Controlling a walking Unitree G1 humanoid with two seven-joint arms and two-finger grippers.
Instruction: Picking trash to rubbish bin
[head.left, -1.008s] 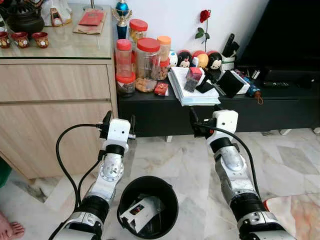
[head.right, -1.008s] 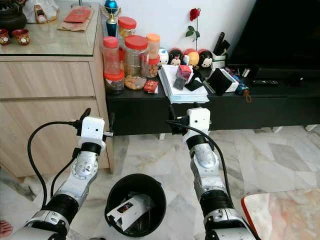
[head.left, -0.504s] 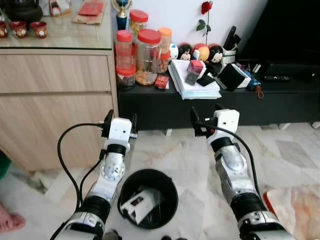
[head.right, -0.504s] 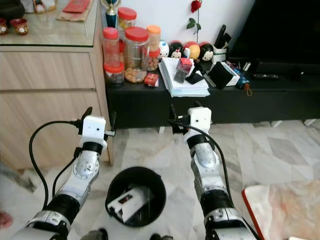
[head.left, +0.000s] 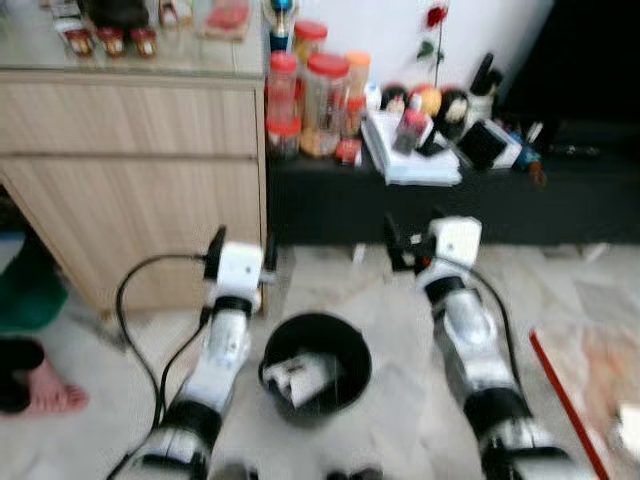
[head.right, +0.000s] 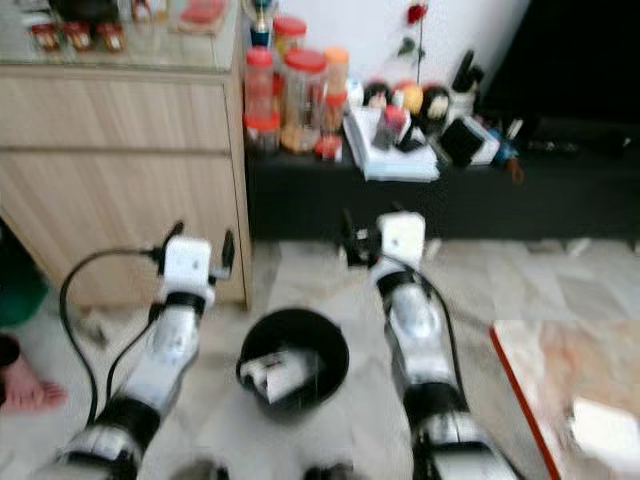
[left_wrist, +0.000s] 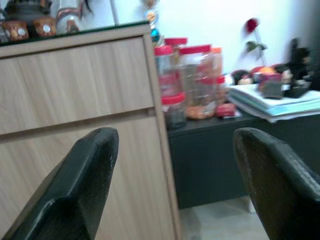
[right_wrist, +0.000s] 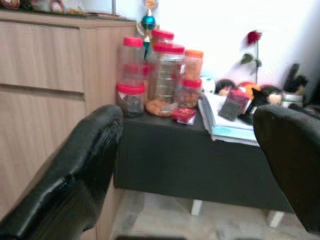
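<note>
At about nine o'clock a person's bare foot (head.left: 45, 392) rests on the pale marble floor (head.left: 400, 290), cut off by the frame edge, beside a green shape I cannot identify. My left gripper (left_wrist: 175, 185) is held out in front of me with its two black fingers spread wide and nothing between them, facing the light wooden sideboard (head.left: 130, 170). Between my arms, low and near six o'clock, sits the round black rubbish bin (head.left: 316, 362), with a white and black carton (head.left: 298, 376) tilted inside it; that piece of trash looks done with, so I judge I am between pick-ups, looking for the next item. My right gripper (right_wrist: 190, 165) is likewise spread and empty, aimed at the low black TV bench (right_wrist: 200, 165), where red-lidded clear plastic jars (head.left: 318, 100), a stack of white papers (head.left: 415, 160) and small toys crowd the top at twelve o'clock. At four o'clock a white scrap (head.right: 602, 424) lies on a red-edged table (head.right: 560, 370); it may be trash, but blur hides its nature. The next move calls for turning towards a candidate and lowering an open gripper over it. The head views are smeared, so small objects on the bench are hard to tell apart.
</note>
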